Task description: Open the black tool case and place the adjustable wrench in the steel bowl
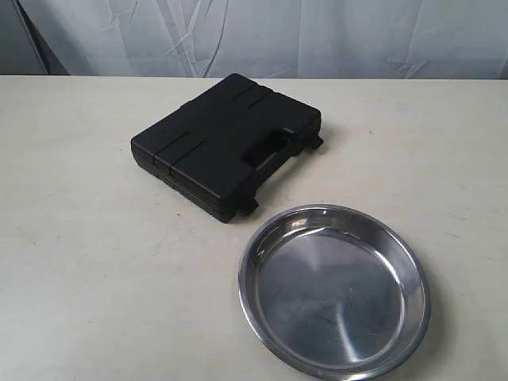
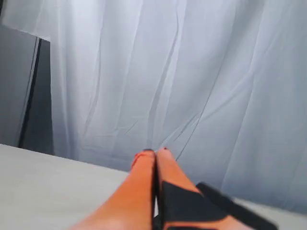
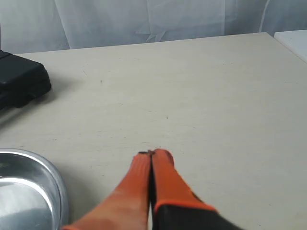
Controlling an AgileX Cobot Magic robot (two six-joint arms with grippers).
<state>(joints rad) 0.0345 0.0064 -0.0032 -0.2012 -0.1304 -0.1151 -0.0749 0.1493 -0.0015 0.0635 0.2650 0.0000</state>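
tool case (image 1: 225, 141) behind-left of steel bowl (image 1: 334, 289)

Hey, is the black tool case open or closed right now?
Closed. The black tool case lies flat on the table, lid down on its base, no tools showing.

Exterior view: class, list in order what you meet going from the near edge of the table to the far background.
steel bowl → black tool case → white curtain
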